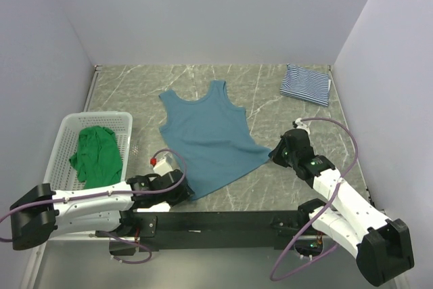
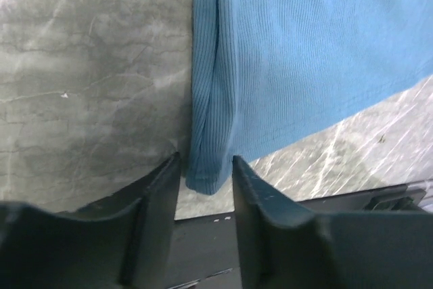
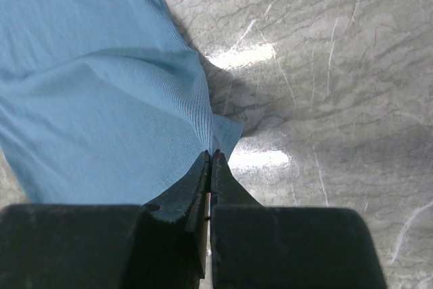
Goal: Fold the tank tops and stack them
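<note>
- Teal tank top [image 1: 206, 137]: lying flat, mid-table [image 1: 270, 93]. Straps pointing at far wall, hem facing arm bases. Long axis running far-to-near, hem end skewing toward right arm.
- Right gripper [image 3: 212, 157]: jaws fully together, pinching right hem corner.
- Left gripper [image 2: 206, 174]: jaws standing part open, straddling left hem corner, not clamping.
- Purpose, judged: holding both hem corners for lifting hem toward straps, first fold.
- Striped tank top [image 1: 306, 84]: lying folded, far right corner.
- Green tank top [image 1: 97, 153]: lying crumpled in basket [image 1: 67, 130].

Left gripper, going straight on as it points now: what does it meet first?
The teal tank top: its hem corner lies between the open jaws of the left gripper, so fabric likely comes first.
</note>
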`<state>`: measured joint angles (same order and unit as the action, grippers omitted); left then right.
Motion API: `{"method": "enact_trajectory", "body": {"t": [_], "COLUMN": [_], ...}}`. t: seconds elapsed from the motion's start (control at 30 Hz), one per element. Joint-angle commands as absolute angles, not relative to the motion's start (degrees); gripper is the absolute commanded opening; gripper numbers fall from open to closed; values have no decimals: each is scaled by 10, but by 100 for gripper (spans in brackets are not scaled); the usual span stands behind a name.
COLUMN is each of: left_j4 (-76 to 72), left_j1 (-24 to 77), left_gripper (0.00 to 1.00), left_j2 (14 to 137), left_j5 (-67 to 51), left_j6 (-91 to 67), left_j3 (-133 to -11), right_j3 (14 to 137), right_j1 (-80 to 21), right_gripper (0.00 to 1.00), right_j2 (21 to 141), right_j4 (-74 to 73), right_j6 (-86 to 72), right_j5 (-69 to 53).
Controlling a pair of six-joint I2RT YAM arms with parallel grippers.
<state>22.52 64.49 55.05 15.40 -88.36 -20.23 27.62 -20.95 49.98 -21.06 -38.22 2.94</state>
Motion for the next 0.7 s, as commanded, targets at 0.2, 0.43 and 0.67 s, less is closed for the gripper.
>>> {"method": "enact_trajectory", "body": {"t": [0.2,0.43,0.67], "left_j4": [198,327,467], "left_j1": [649,643,512], "left_gripper": [21,0,0], "left_j2": [591,514,443], "left_j5": [166,238,308], "left_j6": [-872,-834,-669], "left_j3": [-196,-310,-551], "right_j3": [295,345,552], "right_j1": [-206,-196,-171], "right_gripper": [0,0,0], "right_j2": [478,447,445], "right_j4": [-213,-243,-287], "right_j6": [-369,-362,-352], "right_j5": [18,-10,-44]}}
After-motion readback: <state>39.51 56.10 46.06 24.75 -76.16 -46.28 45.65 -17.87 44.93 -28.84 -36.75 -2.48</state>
